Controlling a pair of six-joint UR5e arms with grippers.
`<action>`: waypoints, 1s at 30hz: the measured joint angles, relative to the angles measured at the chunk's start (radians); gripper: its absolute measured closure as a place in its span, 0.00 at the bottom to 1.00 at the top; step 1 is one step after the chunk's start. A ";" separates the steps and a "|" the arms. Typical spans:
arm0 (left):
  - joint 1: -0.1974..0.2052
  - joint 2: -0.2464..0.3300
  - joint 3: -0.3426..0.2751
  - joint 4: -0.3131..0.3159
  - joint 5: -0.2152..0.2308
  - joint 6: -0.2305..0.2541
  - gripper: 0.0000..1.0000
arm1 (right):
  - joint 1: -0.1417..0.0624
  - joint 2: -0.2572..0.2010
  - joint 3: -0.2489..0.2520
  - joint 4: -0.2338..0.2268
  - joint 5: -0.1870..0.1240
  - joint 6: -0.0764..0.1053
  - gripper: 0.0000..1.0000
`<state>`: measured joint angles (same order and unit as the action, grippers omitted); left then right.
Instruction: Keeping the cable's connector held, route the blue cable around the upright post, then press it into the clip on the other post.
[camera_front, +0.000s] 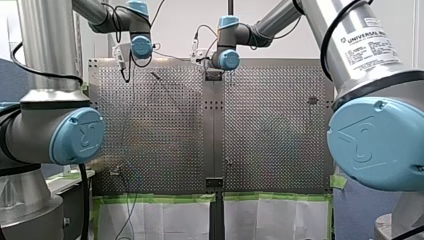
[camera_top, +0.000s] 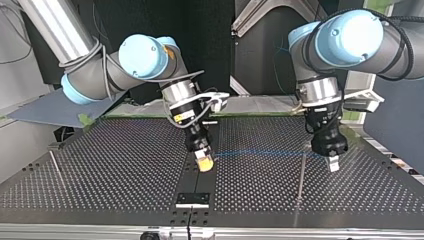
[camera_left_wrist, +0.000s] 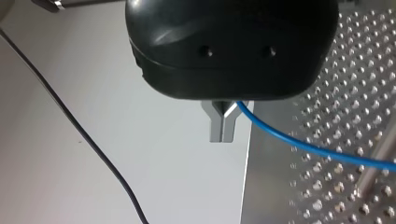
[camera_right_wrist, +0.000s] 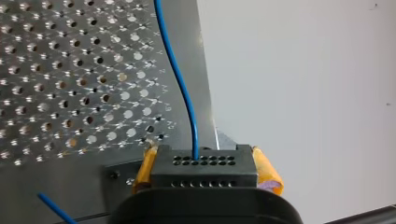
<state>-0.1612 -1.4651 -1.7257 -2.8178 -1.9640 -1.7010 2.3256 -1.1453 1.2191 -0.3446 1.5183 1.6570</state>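
Front view: grips above the far end of the table are too small to tell.
Top view: blue cable spans from my right gripper to my left gripper.
Left wrist view: metal fingers pressed together, pinching the blue cable.
Right wrist view: yellow pads clamp the connector.

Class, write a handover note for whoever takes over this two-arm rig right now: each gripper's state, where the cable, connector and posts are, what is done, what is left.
My right gripper: shut on the connector, a yellow pad on each side.
My left gripper: shut on the blue cable, further along it.
The cable runs nearly straight between the two grippers, above the table.
The first post stands beside my left gripper. The second post is at the top view's left.
Done: both grips.
Left: route the cable round a post, then press it into the clip, which I cannot make out.
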 joint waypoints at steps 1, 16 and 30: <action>0.008 -0.005 0.008 -0.009 0.008 0.000 1.00 | -0.001 0.005 -0.010 0.001 0.000 0.000 1.00; 0.148 -0.116 0.148 -0.148 0.148 -0.002 1.00 | 0.001 0.070 -0.099 0.002 -0.003 -0.003 1.00; 0.201 -0.187 0.189 -0.220 0.255 -0.022 1.00 | -0.003 0.125 -0.113 0.003 0.001 -0.026 1.00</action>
<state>0.0398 -1.6525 -1.5370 -3.0382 -1.7092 -1.7229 2.3223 -1.0202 1.1061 -0.3412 1.5196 1.6311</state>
